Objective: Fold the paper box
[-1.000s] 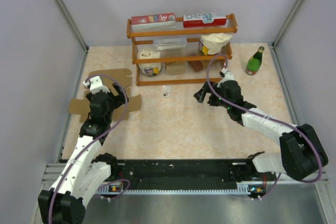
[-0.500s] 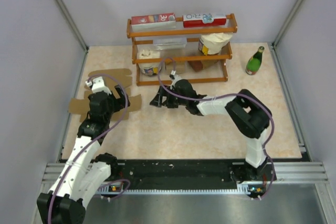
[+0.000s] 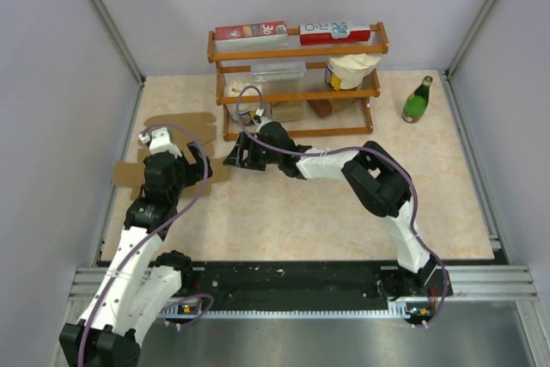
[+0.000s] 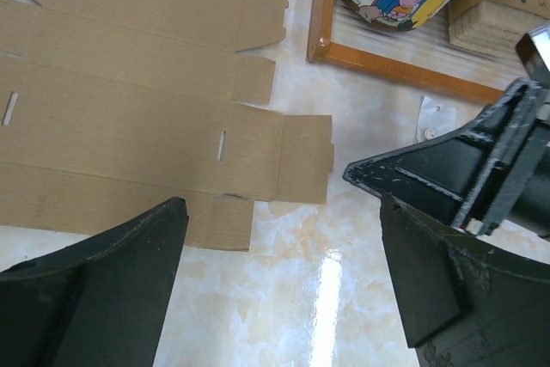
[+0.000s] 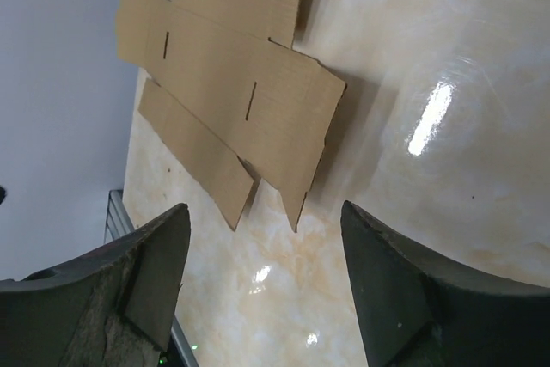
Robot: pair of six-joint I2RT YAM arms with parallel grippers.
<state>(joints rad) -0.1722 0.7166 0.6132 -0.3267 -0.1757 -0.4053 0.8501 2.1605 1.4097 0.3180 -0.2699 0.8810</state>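
Note:
The paper box lies flat and unfolded at the table's left side, plain brown cardboard with flaps and slots. My left gripper hovers over its right edge, open, with nothing between the fingers. In the left wrist view the paper box fills the upper left, beyond the left gripper. My right gripper reaches in from the right, just off the cardboard's right flap, open and empty. From the right wrist, the paper box lies ahead of the right gripper, its near flaps slightly raised.
A wooden shelf stands at the back with red-and-white cartons on top and rolls inside. A green bottle stands at the back right. A small white packet lies by the shelf foot. A wall runs close along the left.
The right arm has swept left across the table from near the shelf's right end to the cardboard's right edge, its jaws narrowing a little. The left arm has barely moved.

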